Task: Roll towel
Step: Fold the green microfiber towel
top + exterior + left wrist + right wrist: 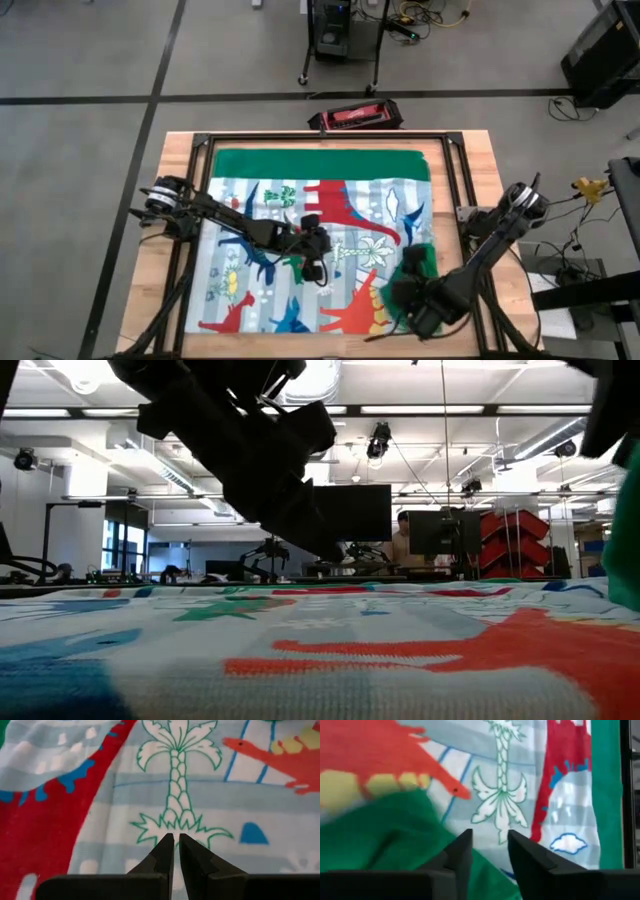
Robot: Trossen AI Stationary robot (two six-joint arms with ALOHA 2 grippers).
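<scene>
The towel (300, 220) lies spread face up on the wooden table, its dinosaur print showing. Its far edge is folded over into a green band (320, 163). The near right corner is turned over, green back up (415, 262), and shows as a green hump (380, 835) in the right wrist view. My right gripper (489, 839) hovers just over that turned corner, open, with nothing between its fingers. My left gripper (175, 837) is shut and slants down at the towel's middle, at the foot of a printed palm tree (175, 785). My left gripper's shut fingertips (167, 842) hover a little above the towel's printed face by the foot of the palm tree (172, 822), slanting down from the table's left. They do not touch the cloth. The towel lies flat there.
A black metal frame (455, 180) runs around the towel on the table (180, 170). A red and black tool (355, 117) lies beyond the far edge. The low view shows the room behind, with monitors and a person (402, 540) far off.
</scene>
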